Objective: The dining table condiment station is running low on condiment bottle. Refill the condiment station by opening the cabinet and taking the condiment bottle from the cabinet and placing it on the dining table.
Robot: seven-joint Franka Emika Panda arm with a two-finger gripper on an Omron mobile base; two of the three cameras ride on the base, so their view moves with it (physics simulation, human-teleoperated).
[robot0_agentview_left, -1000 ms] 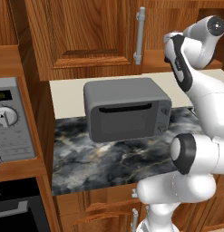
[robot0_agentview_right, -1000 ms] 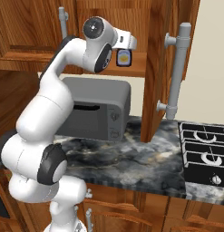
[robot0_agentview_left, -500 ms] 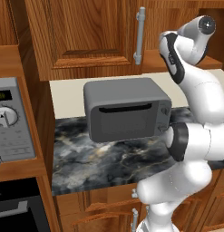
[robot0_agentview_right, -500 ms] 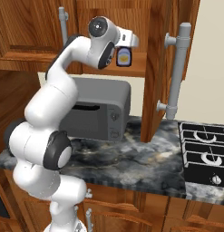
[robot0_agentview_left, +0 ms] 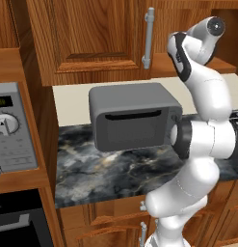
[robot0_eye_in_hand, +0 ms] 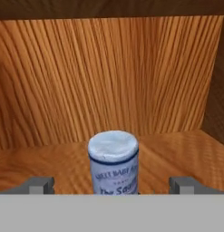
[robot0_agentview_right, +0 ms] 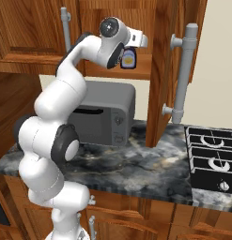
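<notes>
The condiment bottle (robot0_eye_in_hand: 113, 161) stands upright on the wooden shelf (robot0_eye_in_hand: 186, 149) inside the cabinet (robot0_agentview_right: 166, 70), near the shelf's front edge and well away from the back wall. In the hand view its pale cap faces the camera and its label shows below; the bottle sits right between the two finger tips (robot0_eye_in_hand: 38, 185) of the claw (robot0_eye_in_hand: 113, 186), which stand wide apart, one on each side of it, neither touching it. The claw holds nothing.

In the right base view the bottle (robot0_agentview_right: 128, 60) shows just beyond the arm's wrist, on the shelf's front edge to the left of the open cabinet door, whose long silver bar handle (robot0_agentview_right: 184, 77) hangs over the bench (robot0_agentview_right: 136, 164). A grey microwave (robot0_agentview_right: 101, 115) stands on the bench below the shelf, toward the back edge. To the right, a black hob (robot0_agentview_right: 211, 157) is set at the bench's right end.

In the left base view the neighbouring cabinet door (robot0_agentview_left: 91, 38) is closed.
</notes>
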